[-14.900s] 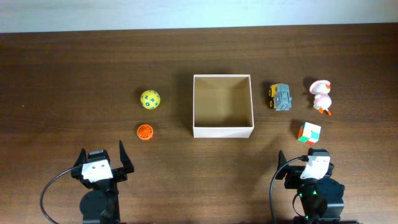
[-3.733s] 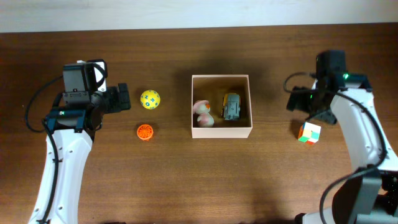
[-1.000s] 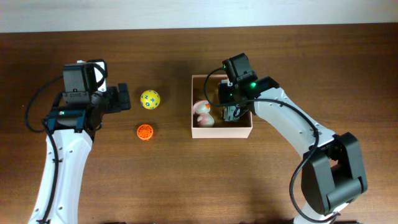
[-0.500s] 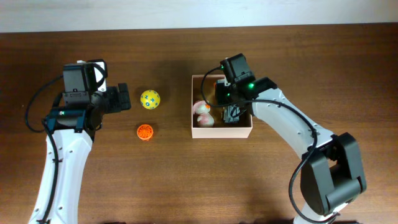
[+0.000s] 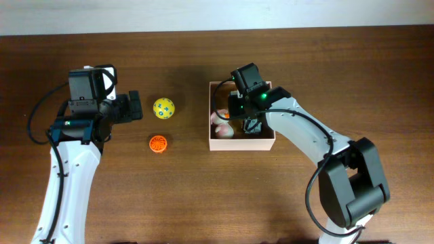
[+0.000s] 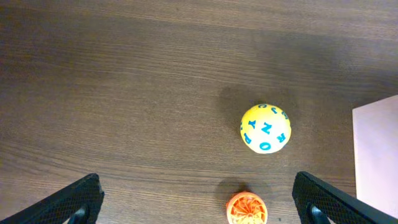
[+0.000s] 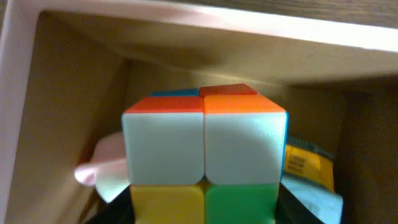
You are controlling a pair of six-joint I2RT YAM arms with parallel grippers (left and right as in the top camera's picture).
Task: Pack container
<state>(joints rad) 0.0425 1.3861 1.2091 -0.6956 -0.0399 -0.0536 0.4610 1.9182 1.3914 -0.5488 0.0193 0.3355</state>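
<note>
The container (image 5: 242,144), a shallow square box with white walls and a tan inside, stands at mid table. A pink toy (image 5: 222,129) and a grey-yellow toy truck (image 5: 253,126) lie in it. My right gripper (image 5: 232,108) hangs over the box's left half, opening around a multicoloured puzzle cube (image 7: 204,155), which sits inside the box walls (image 7: 186,25) above the pink toy (image 7: 99,171) and the truck (image 7: 308,165). My left gripper (image 5: 133,107) stands open and holds nothing, left of a yellow ball (image 5: 163,108) and an orange ball (image 5: 158,143).
In the left wrist view the yellow ball (image 6: 265,128) with blue letters lies ahead, and the orange ball (image 6: 247,208) sits between the wide fingers. The container's white wall (image 6: 376,155) shows at the right edge. Bare dark wood surrounds them.
My right gripper has brought the cube from the right side of the table to over the container. The left arm has moved forward and up.
</note>
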